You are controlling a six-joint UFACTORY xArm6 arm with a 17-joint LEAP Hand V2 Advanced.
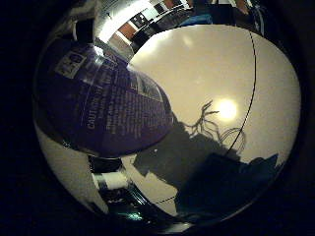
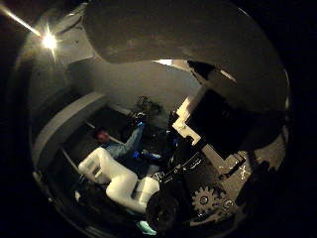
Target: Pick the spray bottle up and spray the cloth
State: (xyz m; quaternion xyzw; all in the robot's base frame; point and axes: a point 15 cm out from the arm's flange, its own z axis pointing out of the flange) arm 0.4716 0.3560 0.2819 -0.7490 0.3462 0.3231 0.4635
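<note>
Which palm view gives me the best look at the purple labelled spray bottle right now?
The little finger side view: the purple labelled spray bottle fills much of it, close to the palm. The thumb side view shows a dark curved surface, possibly the bottle; I cannot tell.

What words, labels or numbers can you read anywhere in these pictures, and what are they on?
Purple label on the spray bottle: several blocks of white print, too small and blurred to quote reliably, except the word "CAUTION".
Table: no text.
Thumb side view: no readable text.
</note>
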